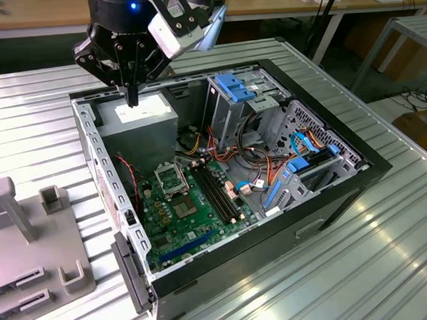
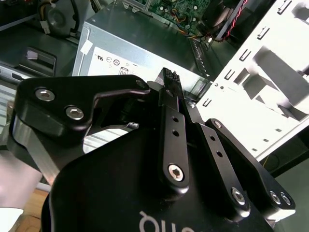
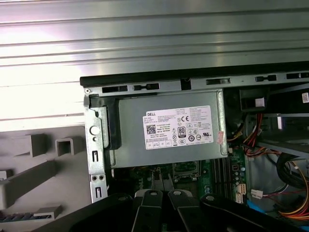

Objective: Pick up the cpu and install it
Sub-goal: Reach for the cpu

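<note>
Ribbed metal desk [image 1: 391,265] carries an open pc case [image 1: 241,270]; end effector [image 1: 132,100] clenched above power supply [image 1: 143,124], 11 o'clock in case; where the cpu sits, can't tell – prob light, thin, fragile, so pinch by edges

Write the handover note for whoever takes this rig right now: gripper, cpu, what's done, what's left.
The gripper: fingers together, hanging just above the power supply inside the open computer case, on the exterior view's left.
The cpu: I cannot tell whether it sits in the motherboard socket, which lies lower in the case, apart from the gripper.
Done: nothing that can be confirmed.
Left: pickup and installation are both unconfirmed; check the socket before trusting either.
</note>
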You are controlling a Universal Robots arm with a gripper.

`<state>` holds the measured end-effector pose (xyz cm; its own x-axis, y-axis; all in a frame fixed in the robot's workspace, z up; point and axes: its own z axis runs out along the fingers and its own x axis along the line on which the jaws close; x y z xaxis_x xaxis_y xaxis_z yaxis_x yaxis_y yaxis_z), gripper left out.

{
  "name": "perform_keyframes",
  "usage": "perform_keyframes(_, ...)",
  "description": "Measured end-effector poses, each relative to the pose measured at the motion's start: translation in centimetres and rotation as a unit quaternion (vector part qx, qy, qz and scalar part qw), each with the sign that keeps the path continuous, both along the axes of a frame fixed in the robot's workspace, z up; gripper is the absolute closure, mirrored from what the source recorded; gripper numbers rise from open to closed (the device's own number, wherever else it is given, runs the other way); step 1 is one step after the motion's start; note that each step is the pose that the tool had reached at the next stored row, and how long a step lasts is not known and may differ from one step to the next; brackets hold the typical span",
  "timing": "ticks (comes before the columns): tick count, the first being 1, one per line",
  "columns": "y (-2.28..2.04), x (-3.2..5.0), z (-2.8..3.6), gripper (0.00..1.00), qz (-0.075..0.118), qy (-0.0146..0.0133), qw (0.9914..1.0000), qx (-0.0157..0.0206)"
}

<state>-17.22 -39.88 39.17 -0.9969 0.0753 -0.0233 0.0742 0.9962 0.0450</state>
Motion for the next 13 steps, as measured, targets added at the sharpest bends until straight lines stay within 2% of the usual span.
perform_keyframes(13,0.00,-0.77,-0.02,0.89,0.000,0.0000,1.00000,0.0000)
